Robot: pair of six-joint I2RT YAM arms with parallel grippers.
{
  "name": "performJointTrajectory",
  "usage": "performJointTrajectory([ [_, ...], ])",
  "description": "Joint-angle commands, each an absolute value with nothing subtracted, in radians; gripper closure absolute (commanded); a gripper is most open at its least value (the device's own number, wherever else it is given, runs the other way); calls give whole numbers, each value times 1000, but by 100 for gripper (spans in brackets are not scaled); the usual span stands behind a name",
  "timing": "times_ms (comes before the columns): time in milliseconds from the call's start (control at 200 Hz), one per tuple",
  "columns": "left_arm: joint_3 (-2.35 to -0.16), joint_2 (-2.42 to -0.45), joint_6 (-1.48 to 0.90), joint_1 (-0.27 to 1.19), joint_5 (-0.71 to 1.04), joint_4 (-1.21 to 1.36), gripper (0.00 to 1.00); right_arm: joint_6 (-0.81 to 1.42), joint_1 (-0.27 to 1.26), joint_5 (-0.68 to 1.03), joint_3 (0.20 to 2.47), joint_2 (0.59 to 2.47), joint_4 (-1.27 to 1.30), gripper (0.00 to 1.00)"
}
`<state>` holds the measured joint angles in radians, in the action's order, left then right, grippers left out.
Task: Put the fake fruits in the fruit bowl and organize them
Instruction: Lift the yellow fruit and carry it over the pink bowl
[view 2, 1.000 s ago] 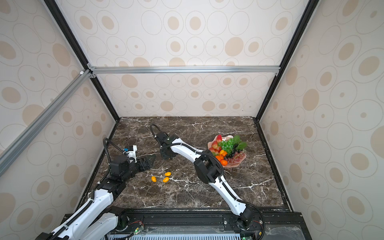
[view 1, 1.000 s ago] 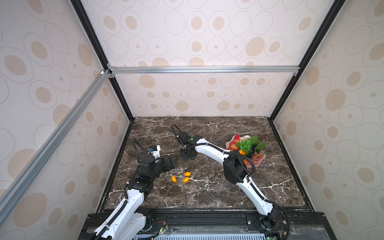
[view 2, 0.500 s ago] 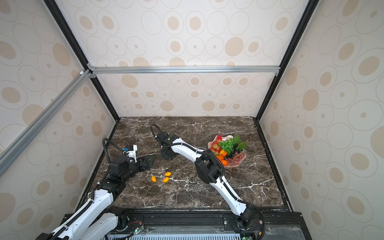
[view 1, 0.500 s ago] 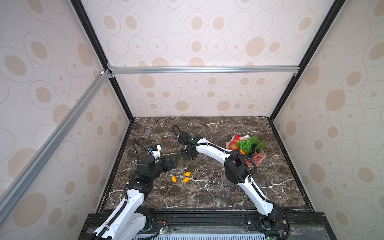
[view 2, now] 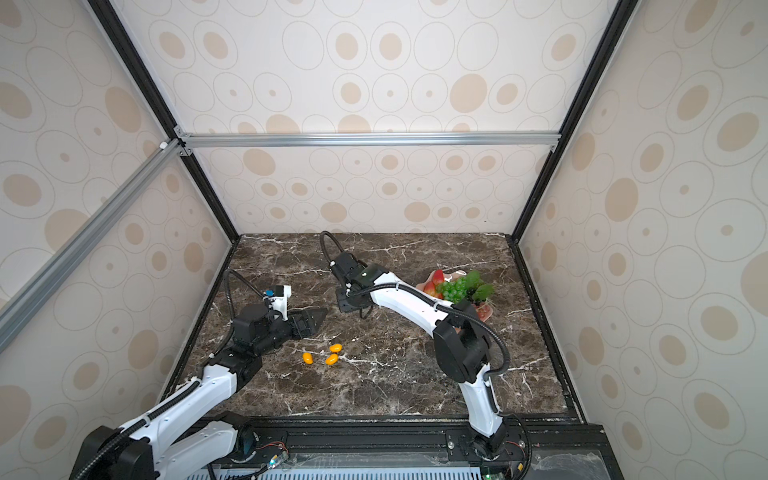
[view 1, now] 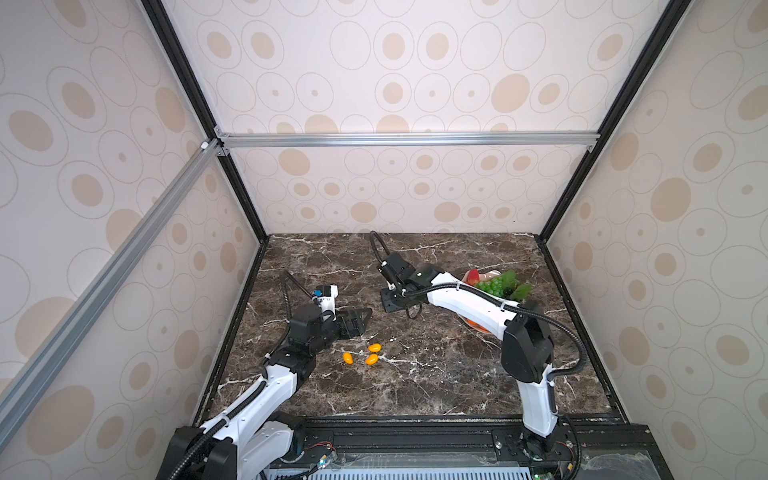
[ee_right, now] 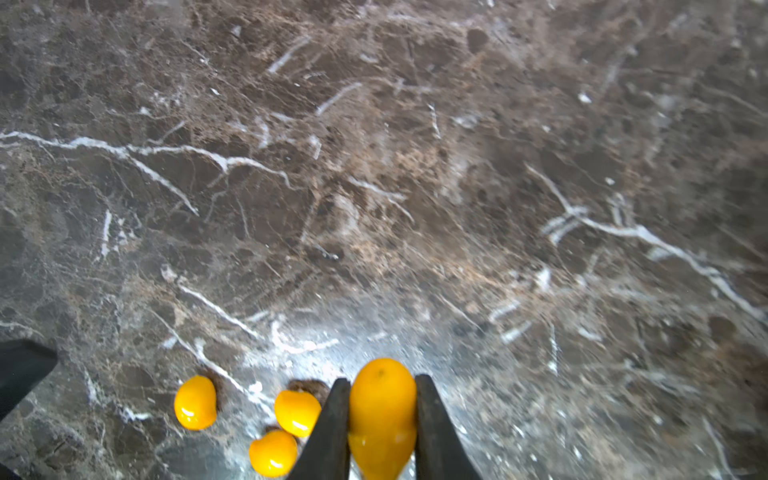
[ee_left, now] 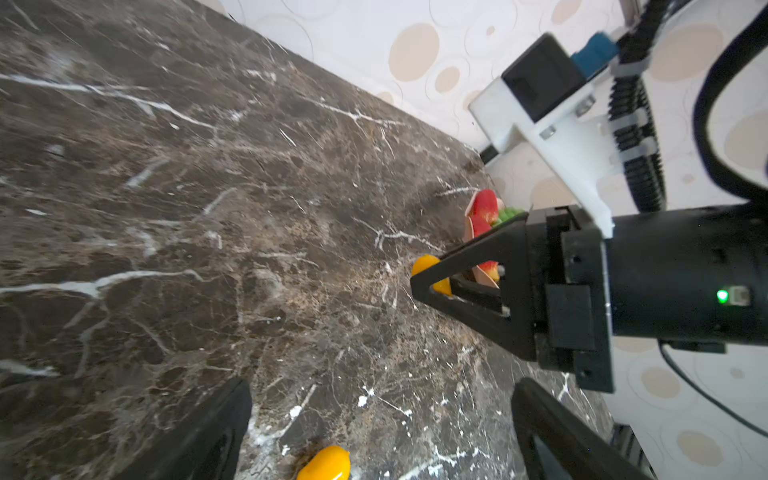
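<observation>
A glossy yellow-orange oval fruit [ee_right: 382, 415], smooth-skinned and tapering toward one end, is being clamped between the two dark, flat-sided fingers of the right pincer [ee_right: 382, 378]. The fingers are standing only a narrow way apart and are pressing on both flanks of the fruit. Its tapered end is being cut off by the frame edge in the right wrist view. In the left wrist view most of it is being hidden behind a triangular, open-framed finger.

Just beside that pincer, three loose oval fruits [ee_right: 297, 412] are lying close together on the surface [view 1: 436, 374], a dark brown marble pattern with white veins. Whether the nearest two are touching cannot be told.

The left pincer [ee_left: 382, 386] is being held spread wide, with nothing between its blunt black fingers. One loose fruit is being seen through their gap, partly cut off.

Well apart from the right pincer, back along its white arm, the pale pink wavy-rimmed fruit bowl [view 2: 459, 274] is carrying a bumpy green grape bunch [view 2: 455, 289] and a red strawberry [view 2: 437, 277]. Much of the bowl is being hidden by that arm in both top views.
</observation>
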<state>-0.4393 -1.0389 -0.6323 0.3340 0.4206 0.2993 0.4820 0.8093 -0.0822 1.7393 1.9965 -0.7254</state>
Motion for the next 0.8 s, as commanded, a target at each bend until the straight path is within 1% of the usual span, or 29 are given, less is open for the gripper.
performJointTrajectory([
  [0, -527, -1092, -625, 382, 404, 373, 1, 507, 768, -93, 1633, 1897, -685, 77],
  [205, -599, -1217, -624, 479, 373, 429, 1, 531, 677, -75, 1419, 1714, -631, 77],
  [440, -691, -1355, -627, 571, 353, 477, 1, 533, 538, -67, 1239, 1548, -610, 77],
  [620, -775, -1454, -623, 630, 315, 467, 1, 514, 441, -63, 1166, 1471, -615, 78],
  [795, -876, -1546, -607, 692, 267, 419, 1, 488, 365, -61, 1140, 1451, -624, 78],
])
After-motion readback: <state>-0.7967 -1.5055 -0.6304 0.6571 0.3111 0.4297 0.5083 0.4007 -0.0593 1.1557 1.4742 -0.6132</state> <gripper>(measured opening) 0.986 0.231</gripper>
